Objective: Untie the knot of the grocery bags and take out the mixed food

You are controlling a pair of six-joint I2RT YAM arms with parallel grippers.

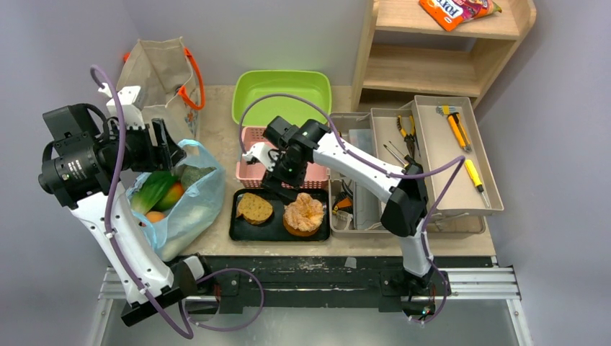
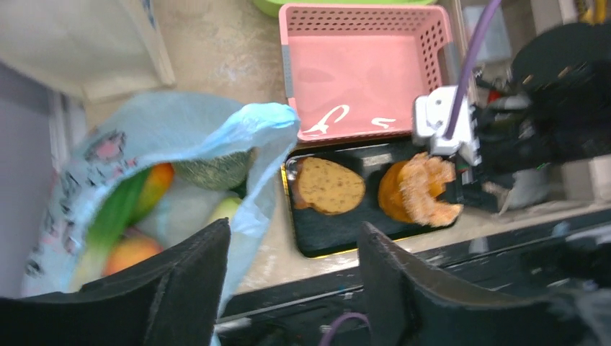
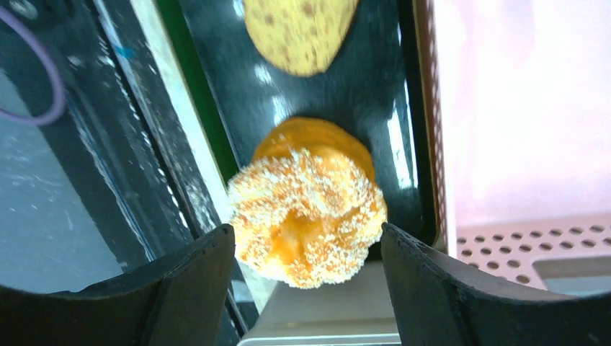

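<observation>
The light-blue bag (image 1: 189,209) lies open at the table's left; no knot shows on it. Inside are leafy greens (image 1: 153,189), a mango (image 1: 173,193), a round orange (image 1: 154,215) fruit and a broccoli. My left gripper (image 1: 164,144) hangs open and empty above the bag's mouth (image 2: 292,234). The orange-topped pastry (image 1: 304,214) sits on a black tray (image 1: 277,229) beside a brown bread slice (image 1: 254,207). My right gripper (image 1: 277,186) is open just above the pastry (image 3: 306,216), not touching it. The beige tote (image 1: 155,72) stands behind.
A pink basket (image 1: 252,155) and a green tub (image 1: 281,94) stand behind the tray. An open grey toolbox (image 1: 432,151) with tools is on the right. A wooden shelf (image 1: 432,65) holds an orange snack packet (image 1: 457,11).
</observation>
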